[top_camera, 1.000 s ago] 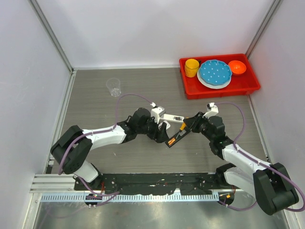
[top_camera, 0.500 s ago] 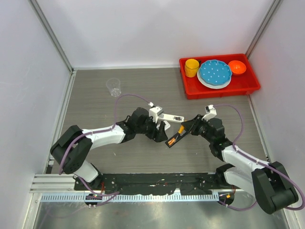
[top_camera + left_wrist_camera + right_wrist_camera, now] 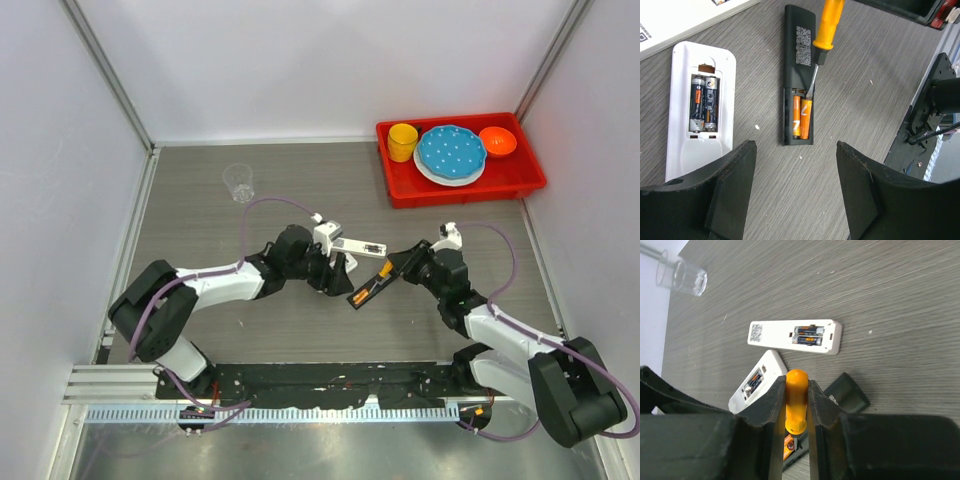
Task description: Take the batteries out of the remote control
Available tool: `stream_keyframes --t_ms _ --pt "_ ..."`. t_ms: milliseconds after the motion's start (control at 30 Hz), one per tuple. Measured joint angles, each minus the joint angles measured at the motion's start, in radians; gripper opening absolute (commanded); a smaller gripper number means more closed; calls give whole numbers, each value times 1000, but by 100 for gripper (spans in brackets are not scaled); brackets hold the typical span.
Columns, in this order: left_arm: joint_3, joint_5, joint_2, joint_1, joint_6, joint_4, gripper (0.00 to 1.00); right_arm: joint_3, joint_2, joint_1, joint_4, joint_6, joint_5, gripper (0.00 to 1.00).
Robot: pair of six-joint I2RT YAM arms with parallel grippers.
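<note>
A black remote control (image 3: 799, 47) lies face down with its compartment open, and two orange batteries (image 3: 802, 118) sit inside. The tip of an orange-handled tool (image 3: 828, 22) rests at the top of those batteries. My right gripper (image 3: 797, 383) is shut on the tool's handle (image 3: 796, 405). A white remote (image 3: 700, 150) to the left holds two dark batteries (image 3: 704, 102). My left gripper (image 3: 795, 200) hovers open over bare table just short of the black remote. A second white remote (image 3: 795, 336) lies further off, its batteries (image 3: 807, 335) showing.
A red tray (image 3: 400, 195) at the back right holds a yellow cup (image 3: 403, 140), a blue plate (image 3: 451, 152) and an orange bowl (image 3: 497, 141). A clear glass (image 3: 238, 182) stands at the back left.
The left jaws have narrowed a little. The right wrist has turned slightly, with the tool still at the black remote.
</note>
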Motion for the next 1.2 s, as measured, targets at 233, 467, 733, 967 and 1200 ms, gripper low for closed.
stream_keyframes --t_ms 233,467,733,967,1200 --pt "16 35 94 0 -26 40 63 1 -42 1 -69 73 130 1" --pt "46 64 183 0 -56 89 59 22 13 9 -66 106 141 1" --pt "47 84 207 0 -84 132 56 36 57 39 -70 114 94 1" --pt "47 106 217 0 -105 163 54 36 77 60 -53 120 84 1" --pt "47 114 217 0 -107 172 54 69 152 101 -18 133 76 1"
